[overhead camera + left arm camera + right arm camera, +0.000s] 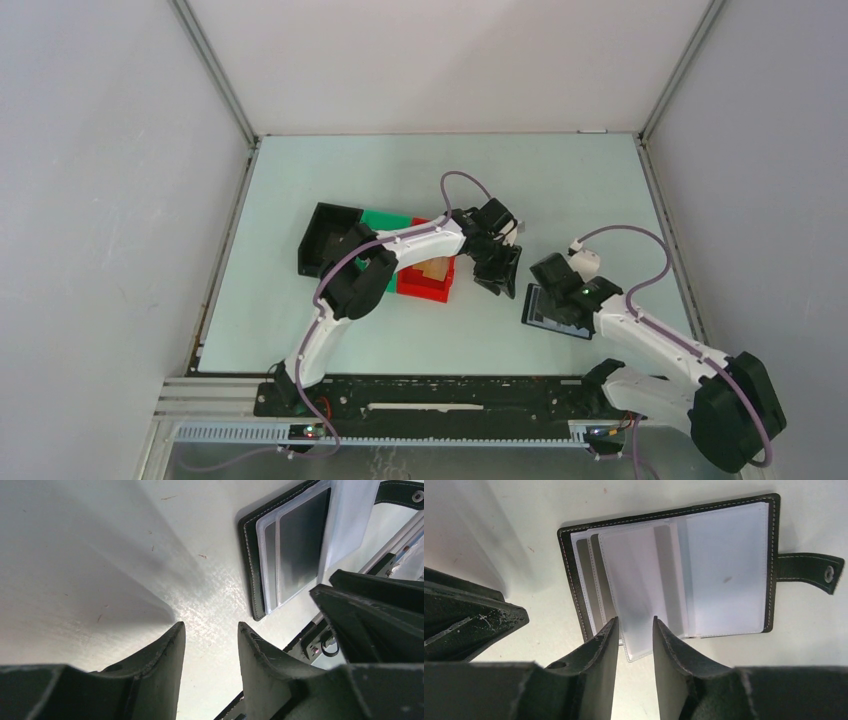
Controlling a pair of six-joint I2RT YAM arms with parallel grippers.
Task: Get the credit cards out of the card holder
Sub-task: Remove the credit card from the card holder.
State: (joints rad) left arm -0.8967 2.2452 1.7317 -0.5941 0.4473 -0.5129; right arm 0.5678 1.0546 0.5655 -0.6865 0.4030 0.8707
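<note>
Tabletop: L gripper, R gripper jaws narrowly open, empty.

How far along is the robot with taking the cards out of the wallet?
Done: the wallet lies open on the table, strap undone. In hand: the right gripper is open around the edge of a clear sleeve; the left gripper is open beside the wallet, empty. Left: a grey card sits inside its sleeve, and no card lies loose in view.

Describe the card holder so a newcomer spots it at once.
On the pale table, look right of the bins, under the right gripper. The card holder lies open there: flat, black, with clear sleeves and a snap strap.
</note>
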